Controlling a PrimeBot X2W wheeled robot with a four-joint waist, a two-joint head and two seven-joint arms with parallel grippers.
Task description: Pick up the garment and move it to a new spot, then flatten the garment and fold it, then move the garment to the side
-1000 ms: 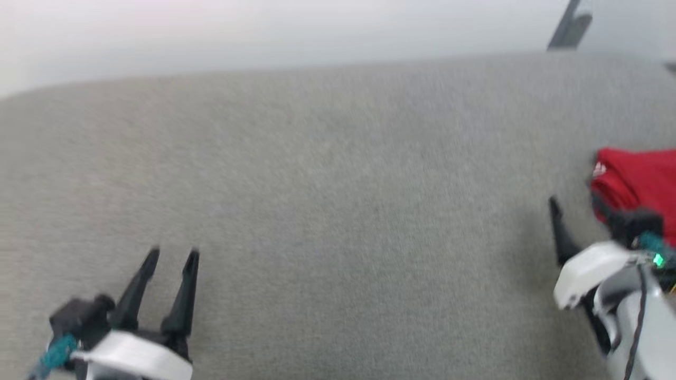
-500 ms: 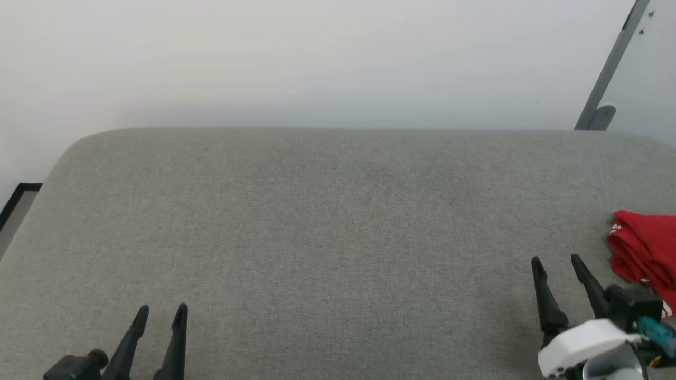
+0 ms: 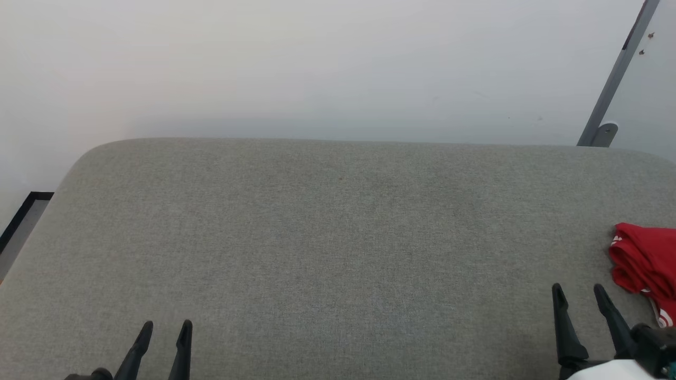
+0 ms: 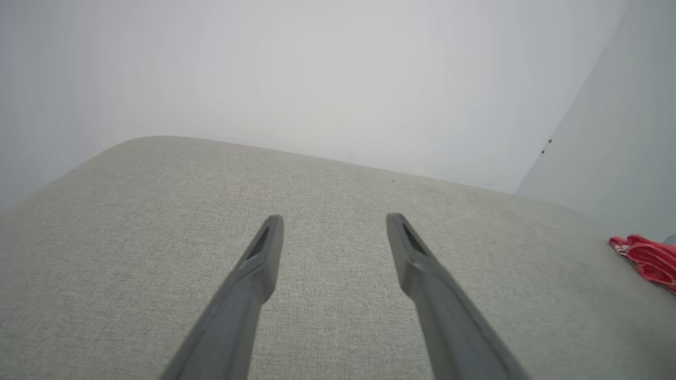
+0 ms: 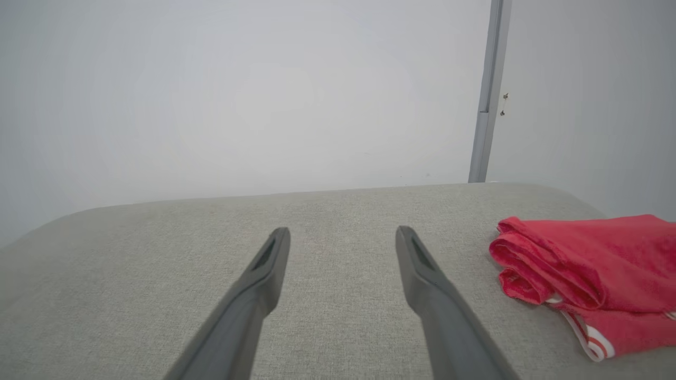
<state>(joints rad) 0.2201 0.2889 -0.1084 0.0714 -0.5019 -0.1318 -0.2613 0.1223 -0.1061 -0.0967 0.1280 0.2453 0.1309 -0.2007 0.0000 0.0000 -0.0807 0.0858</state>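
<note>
One rumpled red jersey (image 5: 586, 264), woven grey cushion (image 3: 338, 237)

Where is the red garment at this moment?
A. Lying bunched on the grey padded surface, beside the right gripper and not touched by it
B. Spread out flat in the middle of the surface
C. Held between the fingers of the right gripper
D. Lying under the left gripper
A: the garment lies bunched on the grey padded surface, to the right of the open right gripper, with a gap between them.
</note>
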